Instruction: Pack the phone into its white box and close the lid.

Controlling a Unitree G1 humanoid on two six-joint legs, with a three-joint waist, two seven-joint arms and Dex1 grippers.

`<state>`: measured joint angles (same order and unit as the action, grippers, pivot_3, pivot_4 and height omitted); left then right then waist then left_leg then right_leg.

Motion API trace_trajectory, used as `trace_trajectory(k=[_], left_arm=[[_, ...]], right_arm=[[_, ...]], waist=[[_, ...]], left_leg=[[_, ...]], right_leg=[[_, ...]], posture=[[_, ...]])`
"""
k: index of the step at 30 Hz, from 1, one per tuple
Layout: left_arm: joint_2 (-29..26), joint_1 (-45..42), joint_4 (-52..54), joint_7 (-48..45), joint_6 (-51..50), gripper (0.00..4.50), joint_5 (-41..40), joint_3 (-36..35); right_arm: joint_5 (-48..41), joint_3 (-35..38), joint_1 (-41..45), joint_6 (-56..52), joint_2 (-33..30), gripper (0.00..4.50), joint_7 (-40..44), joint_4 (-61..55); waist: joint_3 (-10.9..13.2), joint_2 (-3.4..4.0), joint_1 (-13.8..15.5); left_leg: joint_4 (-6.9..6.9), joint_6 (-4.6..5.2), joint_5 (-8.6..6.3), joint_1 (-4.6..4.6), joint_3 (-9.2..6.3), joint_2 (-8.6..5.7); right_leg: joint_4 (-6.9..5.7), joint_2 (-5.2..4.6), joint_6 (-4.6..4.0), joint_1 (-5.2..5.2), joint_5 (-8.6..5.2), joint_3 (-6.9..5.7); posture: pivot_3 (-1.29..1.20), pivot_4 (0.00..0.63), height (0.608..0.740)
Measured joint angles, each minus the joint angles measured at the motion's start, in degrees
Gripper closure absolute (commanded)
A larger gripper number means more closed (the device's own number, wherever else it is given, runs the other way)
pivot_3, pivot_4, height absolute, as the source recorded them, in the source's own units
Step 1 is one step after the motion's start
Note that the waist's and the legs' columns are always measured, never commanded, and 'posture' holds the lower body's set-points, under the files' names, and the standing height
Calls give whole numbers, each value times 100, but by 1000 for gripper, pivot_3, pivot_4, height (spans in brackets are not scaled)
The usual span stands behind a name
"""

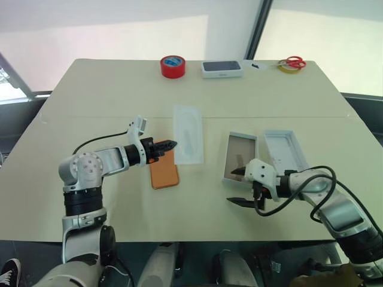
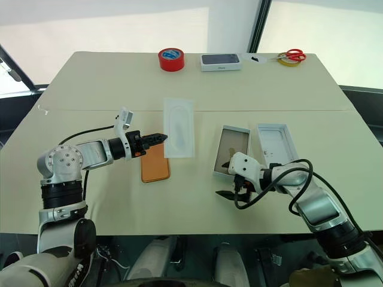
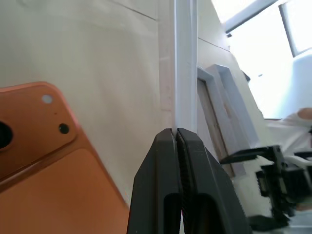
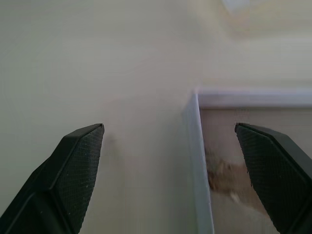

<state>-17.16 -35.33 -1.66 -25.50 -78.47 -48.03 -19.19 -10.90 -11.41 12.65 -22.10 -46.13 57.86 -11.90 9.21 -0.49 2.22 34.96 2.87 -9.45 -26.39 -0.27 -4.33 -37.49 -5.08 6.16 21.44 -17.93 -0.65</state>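
The orange phone (image 1: 164,174) lies back up on the table, its camera block (image 3: 29,122) toward the far end. My left gripper (image 1: 172,144) hovers over the phone's far end, shut on the left edge of a thin white moulded insert (image 1: 189,134). The left wrist view shows that insert (image 3: 184,63) edge-on, coming out from between the fingers. To the right sits the white box (image 1: 242,149), open, brownish bottom showing, with the lid (image 1: 287,149) lying beside it on its right. My right gripper (image 1: 232,186) is open at the box's near left corner (image 4: 200,161), one finger over the table, the other over the box's inside.
At the table's far edge stand a red tape roll (image 1: 172,66), a white box printed with a dark phone picture (image 1: 221,69), and red-handled scissors (image 1: 293,61) on a yellow roll. A seam (image 1: 108,116) crosses the table behind the work area.
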Motion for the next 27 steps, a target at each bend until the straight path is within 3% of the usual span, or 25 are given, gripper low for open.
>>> trace_trajectory(k=[7, 19, 25, 27], left_arm=[[-26, -36, -118, -153, -223, 4500, -272, -87], [170, -215, -269, -18, -375, 4500, -507, -241], [162, -214, -264, 66, -377, 4500, -524, -245], [168, -203, -237, 89, -377, 4500, -525, -244]], right_arm=[[126, -9, 145, 136, 57, 4463, -5, 166], [397, -650, 894, 553, 1053, 4463, 122, 593], [499, -765, 988, 857, 1068, 4463, 333, 780], [508, -760, 976, 885, 1048, 3905, 347, 841]], waist=[[0, 0, -9], [1, -1, -14], [1, -1, -4], [1, -1, -12]], left_leg=[[-3, -1, 1, 1, 0, 3], [-4, -30, 19, 1, 0, 4], [0, -29, 18, 1, -1, 2], [-2, -30, 18, 1, -1, 2]], right_leg=[[-1, 3, 1, 1, 0, 0], [-2, 6, 2, 1, 0, -1], [-2, 5, 1, 0, 1, -1], [-2, 5, 2, 1, 0, -1]], posture=[[0, 150, 738], [0, 150, 738], [0, 150, 738], [0, 150, 738]])
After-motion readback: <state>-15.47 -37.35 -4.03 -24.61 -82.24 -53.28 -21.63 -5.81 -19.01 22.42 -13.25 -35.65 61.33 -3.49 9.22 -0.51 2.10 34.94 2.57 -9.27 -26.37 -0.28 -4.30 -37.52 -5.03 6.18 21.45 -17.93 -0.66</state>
